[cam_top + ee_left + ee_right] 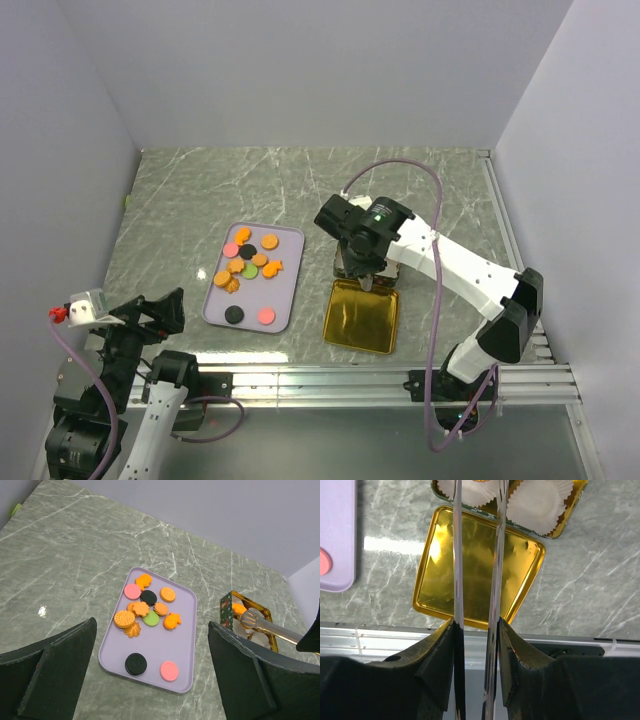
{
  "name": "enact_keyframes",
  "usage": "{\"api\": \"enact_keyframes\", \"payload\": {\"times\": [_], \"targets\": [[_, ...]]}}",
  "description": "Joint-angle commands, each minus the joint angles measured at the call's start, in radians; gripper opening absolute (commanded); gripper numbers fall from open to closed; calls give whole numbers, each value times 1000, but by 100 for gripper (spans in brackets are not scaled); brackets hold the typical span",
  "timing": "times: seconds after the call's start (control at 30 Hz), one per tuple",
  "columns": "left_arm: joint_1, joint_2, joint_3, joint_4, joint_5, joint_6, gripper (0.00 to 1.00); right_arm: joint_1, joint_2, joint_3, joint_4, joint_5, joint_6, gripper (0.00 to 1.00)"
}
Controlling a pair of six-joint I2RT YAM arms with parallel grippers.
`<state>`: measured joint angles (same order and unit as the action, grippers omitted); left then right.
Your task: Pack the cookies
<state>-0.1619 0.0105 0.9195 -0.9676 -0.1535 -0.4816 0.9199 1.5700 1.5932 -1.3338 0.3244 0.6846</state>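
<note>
Lavender tray [286,296] on the marble counter [200,190] carries the cookies [248,262]. Most are bunched toward its 12 o'clock end; one black and one pink lie at 6 o'clock. A gold lid [362,315] lies at the tray's 3 o'clock, and the tin [226,611] of paper cups [540,500] at the lid's 12 o'clock. The right fingers [440,665] pinch metal tongs [456,555] that reach over the tin. The left fingers [50,670] gape wide, empty.

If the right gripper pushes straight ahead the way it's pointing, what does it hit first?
Probably the white paper cups in the tin: the tongs held by the right gripper end over them, though depth is unclear.
</note>
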Motion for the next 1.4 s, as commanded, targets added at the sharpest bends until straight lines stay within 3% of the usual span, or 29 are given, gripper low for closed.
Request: {"api": "enact_keyframes", "payload": {"times": [0.0, 0.2, 0.43, 0.83, 1.1, 1.37], "targets": [[-1, -52, -5, 43, 17, 25, 100, -7, -4, -10, 54, 36, -10, 35], [-1, -49, -4, 43, 15, 25, 99, -7, 31, -15, 70, 41, -22, 37], [-1, -44, -5, 43, 14, 24, 100, -6, 42, -6, 67, 47, -20, 48], [-1, -38, -7, 44, 17, 26, 99, -7, 44, 34, 22, 71, -25, 50], [-2, -40, -8, 44, 19, 25, 99, 2, 80, 198, -36, 58, -33, 50], [-1, -38, -7, 46, 17, 25, 99, 103, 199, 402, -51, 21, -49, 50]]}}
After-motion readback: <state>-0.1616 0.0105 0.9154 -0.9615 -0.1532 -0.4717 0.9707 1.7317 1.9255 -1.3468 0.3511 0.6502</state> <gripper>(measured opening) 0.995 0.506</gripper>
